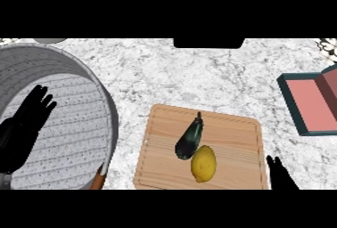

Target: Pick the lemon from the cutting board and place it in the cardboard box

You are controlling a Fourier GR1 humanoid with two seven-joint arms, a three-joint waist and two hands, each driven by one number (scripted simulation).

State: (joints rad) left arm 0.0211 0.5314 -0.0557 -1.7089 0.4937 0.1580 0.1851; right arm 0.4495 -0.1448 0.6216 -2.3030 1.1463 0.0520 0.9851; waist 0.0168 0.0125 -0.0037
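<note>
Lemon (pixel 203 164), one, touched one eggplant (pixel 189 139) at its 11 o'clock on one board (pixel 230 129), box (pixel 304 116) at 2 o'clock, left hand (pixel 27 116) fingers straight and apart, right hand (pixel 279 174) fingers straight.

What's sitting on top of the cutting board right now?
A lemon and a dark eggplant lie on the cutting board, touching. The board's near edge is out of view.

yellow lemon (pixel 203 163), dark eggplant (pixel 189 138), speckled marble counter (pixel 197 71)
</note>
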